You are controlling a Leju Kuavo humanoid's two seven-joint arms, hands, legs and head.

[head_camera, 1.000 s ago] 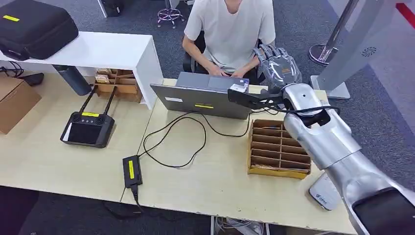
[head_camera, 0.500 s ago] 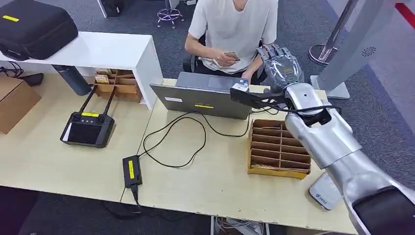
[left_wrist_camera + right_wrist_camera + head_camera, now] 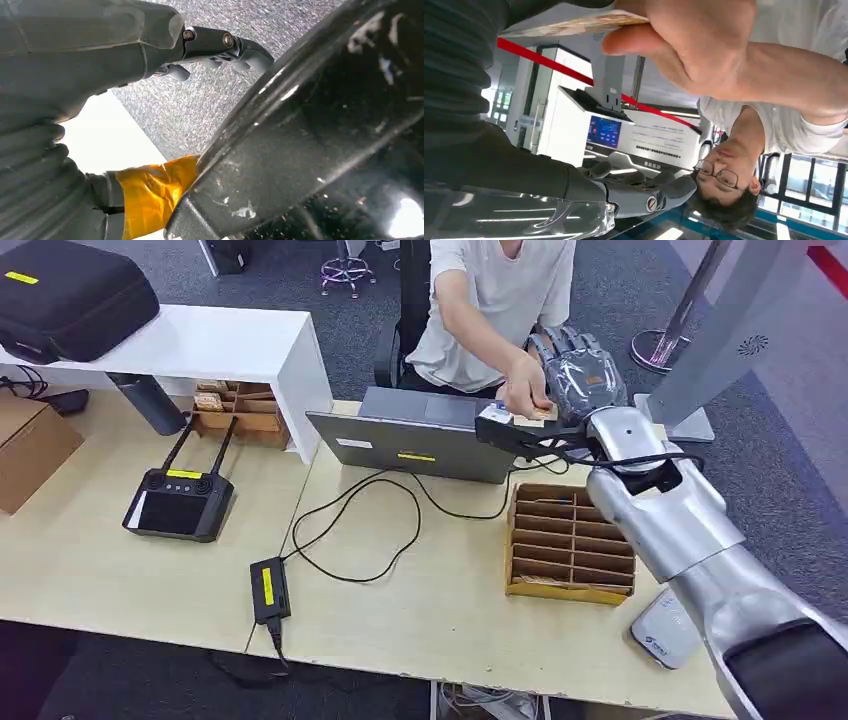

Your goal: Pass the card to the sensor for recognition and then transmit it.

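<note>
Reaching across the laptop, the person's hand now holds out the card to the open, empty right hand; half a second ago that hand was back at the person's chest with the card, and a second ago it was at the keyboard, so the handover looks to be under way and the sensor step seems still to come. From the right wrist view the card sits pinched under the person's fingers and against the dark body of the robot's hand; the robot's own fingers are spread open there, not clamped on it. Going left to right over the surface: one black case on one white shelf, one cardboard box, one remote with two antennas, one power brick with its cable, one laptop, one card, one slotted tray and one white reader at the near right edge. One person sits behind. The left hand hangs by the robot's side with nothing in it, its fingers loosely extended over the carpet. My guess is that grasping the card, taking it to the sensor and passing it on remain.
</note>
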